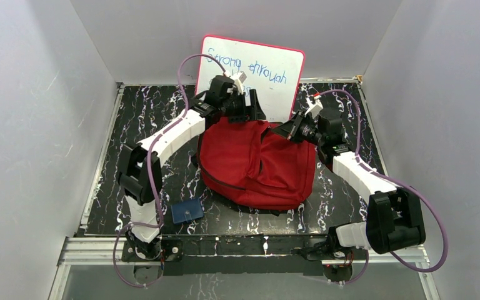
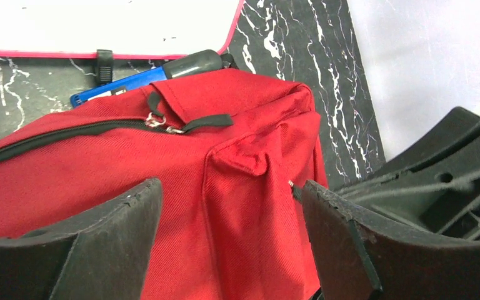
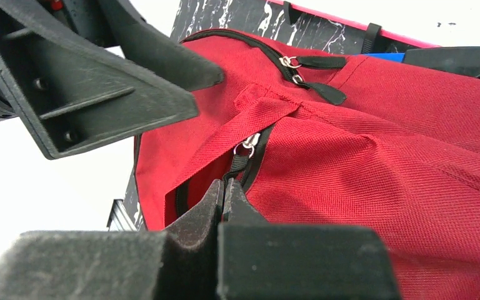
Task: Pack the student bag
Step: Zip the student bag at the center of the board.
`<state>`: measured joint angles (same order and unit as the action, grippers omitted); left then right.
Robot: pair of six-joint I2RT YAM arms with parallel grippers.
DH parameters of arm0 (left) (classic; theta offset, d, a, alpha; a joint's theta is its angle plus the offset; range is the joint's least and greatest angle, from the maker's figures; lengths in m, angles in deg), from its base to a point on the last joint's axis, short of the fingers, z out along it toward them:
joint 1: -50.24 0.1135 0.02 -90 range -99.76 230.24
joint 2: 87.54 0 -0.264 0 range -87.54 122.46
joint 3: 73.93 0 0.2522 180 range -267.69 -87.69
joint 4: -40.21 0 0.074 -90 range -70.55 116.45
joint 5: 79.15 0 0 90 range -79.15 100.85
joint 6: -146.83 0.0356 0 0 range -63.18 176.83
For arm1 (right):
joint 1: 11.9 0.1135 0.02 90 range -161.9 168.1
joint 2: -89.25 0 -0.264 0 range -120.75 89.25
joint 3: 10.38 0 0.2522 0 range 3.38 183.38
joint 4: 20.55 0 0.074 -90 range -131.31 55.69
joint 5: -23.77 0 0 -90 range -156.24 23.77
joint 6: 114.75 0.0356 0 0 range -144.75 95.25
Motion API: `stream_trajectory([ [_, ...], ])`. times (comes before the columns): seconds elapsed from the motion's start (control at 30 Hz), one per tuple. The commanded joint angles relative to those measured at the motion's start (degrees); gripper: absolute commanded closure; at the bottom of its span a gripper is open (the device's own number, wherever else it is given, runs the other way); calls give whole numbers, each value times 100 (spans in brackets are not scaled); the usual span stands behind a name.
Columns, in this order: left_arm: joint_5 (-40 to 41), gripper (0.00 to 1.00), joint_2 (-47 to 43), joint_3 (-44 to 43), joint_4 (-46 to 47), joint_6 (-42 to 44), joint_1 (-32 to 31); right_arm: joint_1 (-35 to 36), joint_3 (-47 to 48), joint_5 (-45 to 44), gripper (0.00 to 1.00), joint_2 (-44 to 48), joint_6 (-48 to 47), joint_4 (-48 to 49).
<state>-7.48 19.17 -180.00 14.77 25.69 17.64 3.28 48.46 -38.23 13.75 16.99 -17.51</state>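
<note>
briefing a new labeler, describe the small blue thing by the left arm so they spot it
Find the red student bag on the black marbled table. Off its near left corner, beside the left arm, lies a flat dark blue square: the only small loose item in front of the bag.

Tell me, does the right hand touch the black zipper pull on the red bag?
Touching. The right wrist view shows the right hand closed on the black zipper pull of the student bag, its tab pinched between the shut jaws.
</note>
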Motion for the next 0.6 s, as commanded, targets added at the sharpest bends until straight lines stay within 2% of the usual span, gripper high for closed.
stream_trajectory([
  [0.0, 445, 21, 171, -453, -199, -201, -188, 81, -12, 367, 100, 135, -206, 207],
  [0.27, 712, 22, 584, -929, -441, -274, -335, 100, -26, 269, 100, 202, -316, 99],
  [0.57, 811, 46, 908, -1334, -812, -38, -521, 107, 8, 192, 100, 191, -412, 39],
])
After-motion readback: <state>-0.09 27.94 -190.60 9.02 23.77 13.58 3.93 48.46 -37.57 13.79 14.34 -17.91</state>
